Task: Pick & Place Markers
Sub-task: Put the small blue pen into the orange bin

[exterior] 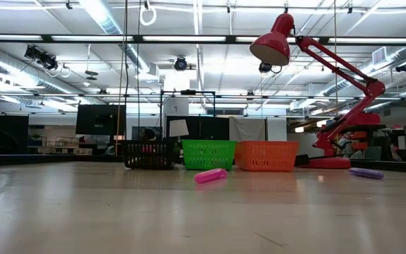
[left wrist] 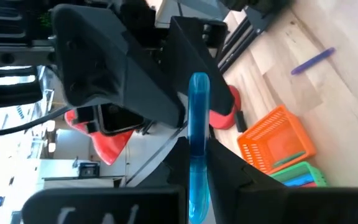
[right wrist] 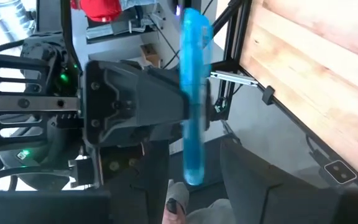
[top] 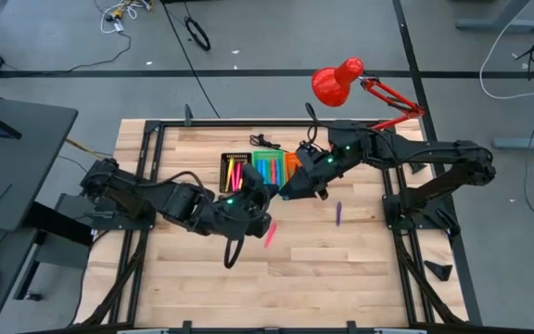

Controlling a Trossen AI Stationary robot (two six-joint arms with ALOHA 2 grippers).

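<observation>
A blue marker (left wrist: pixel 198 134) hangs high over the table's middle, with my left gripper (left wrist: pixel 197 149) shut on it. My right gripper (right wrist: pixel 194 186) faces it from the right and is open, its fingers standing on either side of the marker's end (right wrist: pixel 191 174) with gaps showing. In the high view the two grippers meet just in front of the bins, left gripper (top: pixel 265 197) and right gripper (top: pixel 290 186). A pink marker (top: pixel 270 234) and a purple marker (top: pixel 338 214) lie flat on the wood. Neither gripper shows in the low view. My left gripper pinches the blue marker's barrel (right wrist: pixel 188 106) between its two fingers, partway along its length. The fingers lie across the marker. The marker is lifted clear of the table, and both its ends stick out past the fingers.
A black bin (top: pixel 235 171), a green bin (top: pixel 269 167) and an orange bin (top: pixel 292 162) stand side by side at the table's far middle, with markers in them. A red desk lamp (top: pixel 341 82) leans over the far right. Bare wood lies toward the near edge.
</observation>
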